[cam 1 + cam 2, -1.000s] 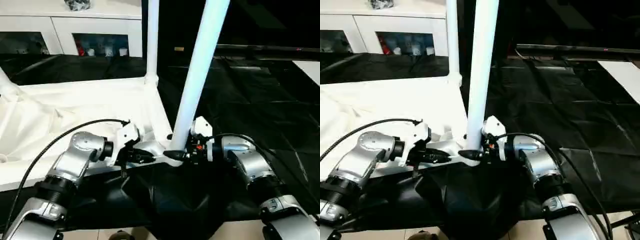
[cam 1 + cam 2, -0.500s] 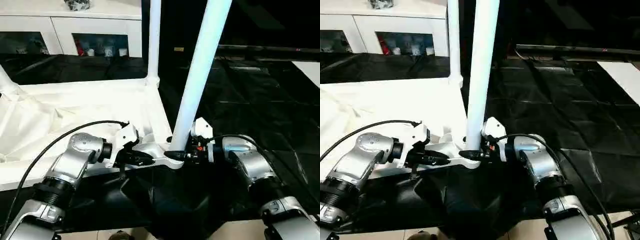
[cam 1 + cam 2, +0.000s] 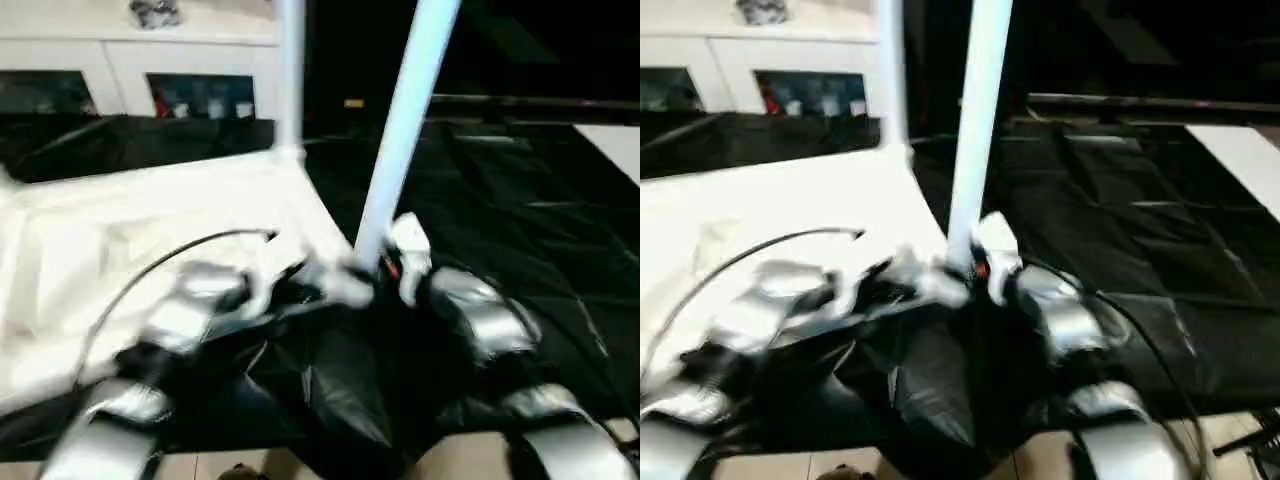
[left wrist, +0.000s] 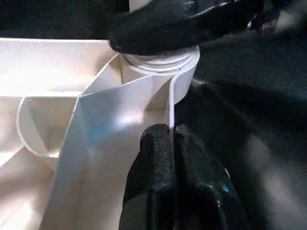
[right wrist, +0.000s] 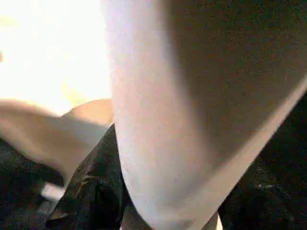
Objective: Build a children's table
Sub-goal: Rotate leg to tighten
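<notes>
- We see the white plastic table top [image 3: 150, 210] lying upside down on black sheeting [image 3: 520, 190], ribs up.
- A long white tapered tube leg [image 3: 405, 130] stands in the near corner socket [image 4: 160, 64]; another leg [image 3: 288, 70] rises at the far corner.
- Our left gripper [image 4: 172, 139] pinches the thin socket wall, fingers closed on it.
- Our right gripper [image 3: 375, 268] wraps the near leg's base, clamped on it.
- Behind stands a white cabinet with glass doors [image 3: 150, 85].
</notes>
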{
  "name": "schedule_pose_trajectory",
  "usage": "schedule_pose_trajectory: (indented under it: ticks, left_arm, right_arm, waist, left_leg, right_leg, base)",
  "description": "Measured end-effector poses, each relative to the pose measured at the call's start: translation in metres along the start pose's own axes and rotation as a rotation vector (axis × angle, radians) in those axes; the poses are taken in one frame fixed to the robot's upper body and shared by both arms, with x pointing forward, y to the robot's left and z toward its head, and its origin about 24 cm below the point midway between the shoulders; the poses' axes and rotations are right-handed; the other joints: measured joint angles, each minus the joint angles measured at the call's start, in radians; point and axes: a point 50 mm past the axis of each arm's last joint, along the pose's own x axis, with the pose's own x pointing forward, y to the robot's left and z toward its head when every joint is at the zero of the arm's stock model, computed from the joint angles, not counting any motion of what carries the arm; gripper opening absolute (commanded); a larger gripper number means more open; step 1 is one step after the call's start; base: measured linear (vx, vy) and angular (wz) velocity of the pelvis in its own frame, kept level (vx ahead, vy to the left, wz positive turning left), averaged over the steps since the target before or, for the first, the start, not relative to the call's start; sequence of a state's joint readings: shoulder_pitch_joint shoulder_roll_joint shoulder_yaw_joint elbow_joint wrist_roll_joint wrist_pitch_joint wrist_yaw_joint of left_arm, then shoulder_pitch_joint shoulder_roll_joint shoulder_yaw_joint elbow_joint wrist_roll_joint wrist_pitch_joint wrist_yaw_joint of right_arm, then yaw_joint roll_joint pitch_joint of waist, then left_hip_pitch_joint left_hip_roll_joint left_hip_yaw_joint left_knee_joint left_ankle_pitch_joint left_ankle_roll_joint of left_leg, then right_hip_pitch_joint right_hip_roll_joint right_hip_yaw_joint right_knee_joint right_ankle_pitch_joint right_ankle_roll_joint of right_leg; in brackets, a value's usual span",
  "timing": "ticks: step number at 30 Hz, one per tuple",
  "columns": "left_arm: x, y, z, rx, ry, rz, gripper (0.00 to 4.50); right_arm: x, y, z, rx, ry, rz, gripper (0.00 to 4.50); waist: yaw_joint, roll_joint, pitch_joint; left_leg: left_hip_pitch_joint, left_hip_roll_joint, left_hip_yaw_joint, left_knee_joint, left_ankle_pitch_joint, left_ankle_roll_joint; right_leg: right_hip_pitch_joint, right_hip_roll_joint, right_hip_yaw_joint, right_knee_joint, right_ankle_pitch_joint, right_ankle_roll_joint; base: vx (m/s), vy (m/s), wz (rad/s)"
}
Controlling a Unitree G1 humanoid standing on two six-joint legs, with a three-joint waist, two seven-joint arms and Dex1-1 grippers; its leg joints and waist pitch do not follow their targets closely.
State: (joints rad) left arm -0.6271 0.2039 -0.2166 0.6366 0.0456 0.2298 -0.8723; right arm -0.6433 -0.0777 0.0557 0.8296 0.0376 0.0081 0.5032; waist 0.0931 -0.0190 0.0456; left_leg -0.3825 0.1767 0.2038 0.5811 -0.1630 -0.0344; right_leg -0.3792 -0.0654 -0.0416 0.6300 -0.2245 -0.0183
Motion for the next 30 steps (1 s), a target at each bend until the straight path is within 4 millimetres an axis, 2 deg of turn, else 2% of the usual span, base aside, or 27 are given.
schedule_pose_trajectory:
  ticks: [5,6,11,12,18,28,30]
  left_arm:
    - [0.007,0.000,0.004,-0.008,-0.003,0.028,0.00]
    - [0.007,0.000,0.004,-0.005,-0.004,0.028,0.00]
    - [0.003,0.002,0.002,0.016,-0.004,0.023,0.00]
    - [0.001,0.003,0.001,0.022,-0.005,0.018,0.00]
    - [-0.013,0.004,-0.005,0.038,-0.014,-0.032,0.00]
    - [-0.042,0.003,-0.016,0.058,0.001,-0.195,0.00]
    - [-0.049,0.003,-0.019,0.064,0.012,-0.226,0.00]
  right_arm:
    - [0.006,0.000,0.001,0.033,-0.002,-0.078,1.96]
    - [0.006,0.000,0.002,0.039,-0.005,-0.079,2.52]
    - [0.007,0.002,0.003,0.051,-0.011,-0.032,2.88]
    - [0.006,0.003,0.003,0.050,-0.012,-0.015,3.11]
    - [-0.002,0.002,0.003,-0.014,-0.009,0.157,3.11]
    - [-0.028,-0.001,0.001,-0.117,0.042,0.519,3.11]
    - [-0.032,-0.001,0.001,-0.136,0.061,0.573,2.79]
  waist:
    - [0.000,0.002,-0.002]
    - [0.000,0.002,-0.002]
    - [-0.003,0.002,-0.001]
    - [-0.004,0.002,-0.001]
    - [-0.005,0.002,-0.001]
    - [0.005,-0.001,0.001]
    - [0.007,-0.003,0.001]
  left_leg:
    - [0.000,-0.001,0.000,0.000,0.000,0.000]
    - [-0.001,-0.001,0.000,-0.001,0.000,0.000]
    - [-0.001,-0.001,0.000,-0.001,0.000,0.000]
    - [-0.001,-0.001,0.000,-0.002,0.000,0.000]
    - [-0.001,0.001,0.000,-0.006,0.000,0.000]
    - [-0.003,0.004,0.000,-0.005,0.000,0.000]
    - [-0.003,0.004,0.000,-0.004,0.000,0.000]
  right_leg:
    - [0.000,-0.001,0.000,0.000,-0.001,0.001]
    - [0.000,-0.001,-0.001,0.000,-0.001,0.001]
    - [-0.001,-0.001,-0.001,0.000,0.000,0.002]
    - [-0.001,-0.001,-0.001,0.000,0.000,0.002]
    - [-0.003,0.001,-0.001,0.000,-0.002,0.004]
    - [-0.004,0.004,-0.002,-0.001,-0.003,0.006]
    - [-0.004,0.004,-0.002,-0.001,-0.003,0.006]
  base:
    - [0.000,0.000,0.00]
    - [0.000,0.000,0.00]
    - [0.000,0.000,0.00]
    - [0.000,0.000,0.00]
    - [0.000,0.000,0.00]
    - [0.000,0.000,0.00]
    - [0.000,0.000,0.00]
